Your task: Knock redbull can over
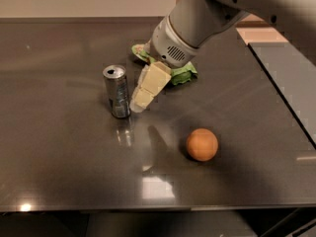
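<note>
The redbull can (116,92) is a slim silver-grey can with dark bluish markings. It stands upright on the dark table (59,147), left of centre. My gripper (139,104) hangs from the big grey arm that comes in from the upper right. Its cream fingertips sit just right of the can, near its lower half, almost touching it.
An orange ball (202,144) lies on the table to the right front of the can. A green snack bag (181,74) lies behind the gripper, mostly hidden by the arm. A lighter grey surface (291,78) borders the table at the right.
</note>
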You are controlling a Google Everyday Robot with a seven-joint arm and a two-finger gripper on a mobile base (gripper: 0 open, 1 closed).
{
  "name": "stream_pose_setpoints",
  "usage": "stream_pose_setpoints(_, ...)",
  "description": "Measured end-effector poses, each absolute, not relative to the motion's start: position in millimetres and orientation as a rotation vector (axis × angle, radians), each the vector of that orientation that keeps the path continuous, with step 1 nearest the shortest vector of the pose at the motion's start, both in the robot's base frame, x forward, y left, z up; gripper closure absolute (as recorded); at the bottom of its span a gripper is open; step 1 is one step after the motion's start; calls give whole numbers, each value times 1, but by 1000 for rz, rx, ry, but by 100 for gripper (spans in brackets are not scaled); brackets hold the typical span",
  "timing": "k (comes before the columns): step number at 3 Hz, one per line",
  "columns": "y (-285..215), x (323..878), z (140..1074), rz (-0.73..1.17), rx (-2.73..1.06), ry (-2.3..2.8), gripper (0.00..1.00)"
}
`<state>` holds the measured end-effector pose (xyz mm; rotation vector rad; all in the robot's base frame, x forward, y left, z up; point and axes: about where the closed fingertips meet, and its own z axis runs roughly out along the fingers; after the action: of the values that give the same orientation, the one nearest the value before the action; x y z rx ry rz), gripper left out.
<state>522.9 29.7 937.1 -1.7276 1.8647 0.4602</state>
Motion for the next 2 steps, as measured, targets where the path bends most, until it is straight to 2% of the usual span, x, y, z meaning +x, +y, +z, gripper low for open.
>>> stream_pose_setpoints(2, 73, 550, 921, 550, -1686, 1862, 0)
